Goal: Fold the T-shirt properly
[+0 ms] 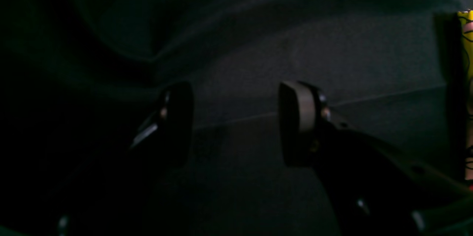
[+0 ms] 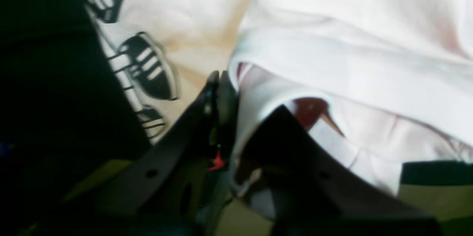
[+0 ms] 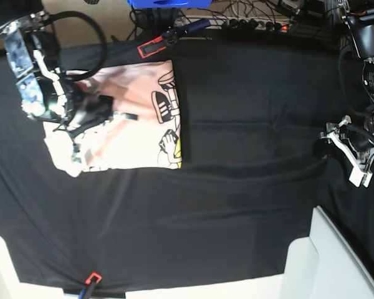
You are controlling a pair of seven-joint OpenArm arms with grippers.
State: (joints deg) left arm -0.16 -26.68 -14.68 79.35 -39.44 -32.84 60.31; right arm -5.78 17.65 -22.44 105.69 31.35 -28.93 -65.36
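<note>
Black gripper fingers fill the foreground of both wrist views. On the right wrist view, the right gripper [image 2: 221, 80] has its two jaws pressed together with almost no gap between them, and a hemmed edge of the T-shirt [image 2: 332, 43] runs up against the closed tips; the blur leaves it unclear whether cloth is actually pinched there. Pale pink fabric lies in layered folds on the right of that view, and black striped cartoon shapes show on the fabric to the left.

On the left wrist view, the left gripper [image 1: 236, 117] stands with its jaws spread wide and nothing between them, above the dark, wrinkled black table cloth [image 1: 258, 43]. A thin strip of yellow and pink print shows at the far right edge of that view.

From the base view, the T-shirt [image 3: 137, 137] lies partly folded on the table cloth [image 3: 249, 162], toward the upper left, printed side up, with black-and-yellow graphics along its right edge. The right gripper [image 3: 106, 112] sits over the shirt's left half. The left gripper [image 3: 330, 144] is well apart from the shirt, near the right edge of the cloth.
</note>
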